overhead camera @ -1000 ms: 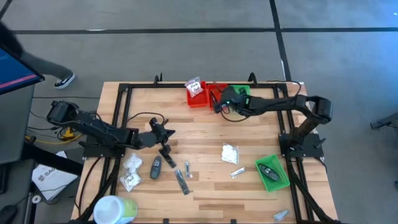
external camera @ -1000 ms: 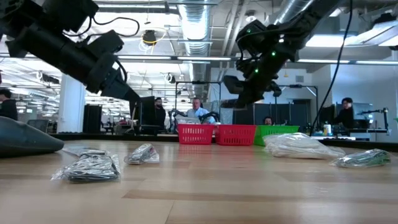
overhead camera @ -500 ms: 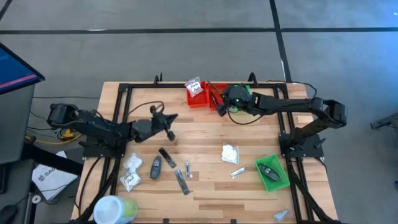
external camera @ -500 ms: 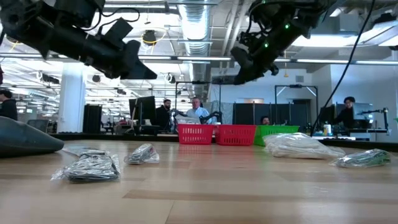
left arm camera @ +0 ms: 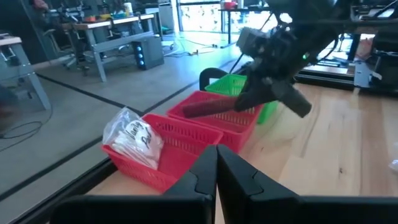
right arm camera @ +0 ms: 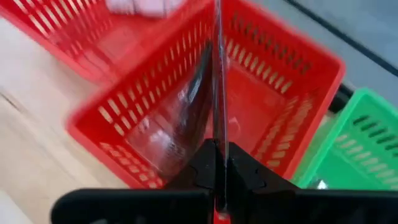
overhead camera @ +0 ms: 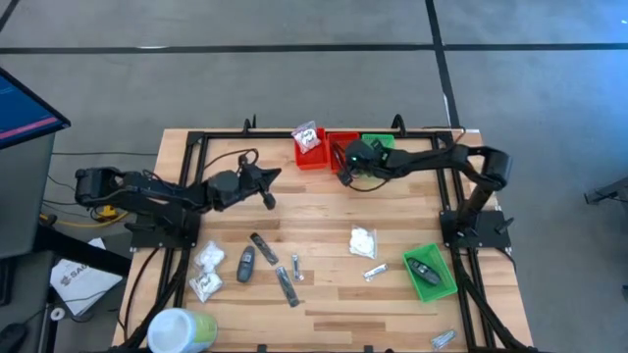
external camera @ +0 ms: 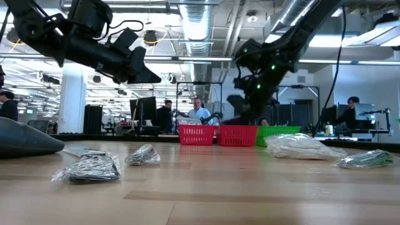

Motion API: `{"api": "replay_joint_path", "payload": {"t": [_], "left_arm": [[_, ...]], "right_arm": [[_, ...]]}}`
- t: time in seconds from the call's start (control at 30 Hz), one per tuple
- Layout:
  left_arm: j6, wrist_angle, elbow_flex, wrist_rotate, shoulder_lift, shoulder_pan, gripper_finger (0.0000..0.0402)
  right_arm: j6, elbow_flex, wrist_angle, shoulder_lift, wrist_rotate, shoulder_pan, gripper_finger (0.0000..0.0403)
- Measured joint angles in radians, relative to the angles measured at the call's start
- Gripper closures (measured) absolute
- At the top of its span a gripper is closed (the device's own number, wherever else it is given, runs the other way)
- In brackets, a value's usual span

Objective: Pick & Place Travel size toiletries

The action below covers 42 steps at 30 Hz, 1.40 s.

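Observation:
My right gripper (overhead camera: 342, 168) hangs over the second red bin (right arm camera: 292, 134) at the table's far edge, shut on a slim dark stick in clear wrap (right arm camera: 217, 68). The left wrist view shows this stick (left arm camera: 208, 109) level just above that bin. My left gripper (overhead camera: 267, 184) is shut and empty, raised over the table's left half. White packets (overhead camera: 207, 258), a dark oval (overhead camera: 245, 263), dark sticks (overhead camera: 263, 246) and silvery sachets (overhead camera: 296, 264) lie flat on the wood below it. Another white packet (overhead camera: 362, 240) lies right of centre. My right gripper pinches the dark stick between its two fingers at the stick's near end (right arm camera: 217, 138). The stick runs straight out ahead of the fingers, along them. It is lifted clear, about level, over the red bin.
A first red bin (overhead camera: 310, 155) holds a white packet (left arm camera: 134, 140). A green bin (overhead camera: 383, 144) stands right of the red pair, and another green bin (overhead camera: 441, 280) with a dark item sits near the right front. A white-and-green tub (overhead camera: 182, 328) lies at the front left corner.
My left gripper has risen from the items on the table's left half and drawn toward the far edge. My right gripper, holding the stick, lifted a little by the far edge, then came down to just above the second red bin.

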Motion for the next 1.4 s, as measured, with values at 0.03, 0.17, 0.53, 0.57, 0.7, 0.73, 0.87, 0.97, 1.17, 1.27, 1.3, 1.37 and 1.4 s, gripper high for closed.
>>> {"api": "replay_joint_path", "payload": {"t": [0.03, 0.17, 0.53, 0.57, 0.7, 0.73, 0.87, 0.97, 1.17, 1.27, 1.3, 1.37, 1.4], "left_arm": [[0.003, 0.001, 0.000, 0.015, 0.000, 0.007, 0.0400], [0.004, 0.007, 0.000, 0.050, 0.000, 0.019, 0.0400], [0.006, 0.010, 0.000, 0.056, 0.000, -0.020, 0.0400], [0.006, 0.012, 0.000, 0.056, 0.000, -0.021, 0.0400], [-0.010, 0.014, 0.000, 0.057, 0.000, -0.021, 0.0400], [-0.026, 0.014, 0.000, 0.070, 0.000, -0.021, 0.0400], [-0.100, 0.014, 0.000, 0.195, -0.011, -0.021, 0.0400], [-0.168, 0.010, 0.001, 0.301, -0.010, -0.029, 0.0400], [-0.218, -0.042, 0.047, 0.338, -0.010, -0.071, 0.0400], [-0.205, -0.167, 0.111, 0.335, -0.010, -0.124, 0.0400], [-0.194, -0.215, 0.128, 0.330, -0.010, -0.149, 0.0400], [-0.177, -0.278, 0.147, 0.274, -0.010, -0.205, 0.0400], [-0.164, -0.298, 0.149, 0.236, -0.010, -0.232, 0.0400]], "right_arm": [[0.000, 0.013, -0.019, 0.014, 0.000, -0.002, 0.0397], [0.003, 0.075, -0.070, 0.054, 0.048, 0.010, 0.0380], [-0.001, 0.132, -0.154, -0.005, 0.163, 0.050, 0.0231], [-0.009, 0.132, -0.156, -0.014, 0.163, 0.055, 0.0216], [-0.027, 0.131, -0.172, -0.101, 0.162, 0.078, 0.0163], [-0.027, 0.131, -0.176, -0.129, 0.159, 0.088, 0.0154], [-0.019, 0.131, -0.183, -0.245, 0.092, 0.163, 0.0140], [-0.003, 0.131, -0.176, -0.318, 0.054, 0.247, 0.0139], [-0.009, 0.131, -0.112, -0.400, 0.054, 0.408, 0.0138], [-0.009, 0.131, -0.114, -0.420, 0.054, 0.489, 0.0138], [-0.009, 0.131, -0.118, -0.426, 0.054, 0.519, 0.0138], [-0.009, 0.131, -0.118, -0.434, 0.054, 0.572, 0.0138], [-0.009, 0.131, -0.118, -0.440, 0.054, 0.597, 0.0138]]}}
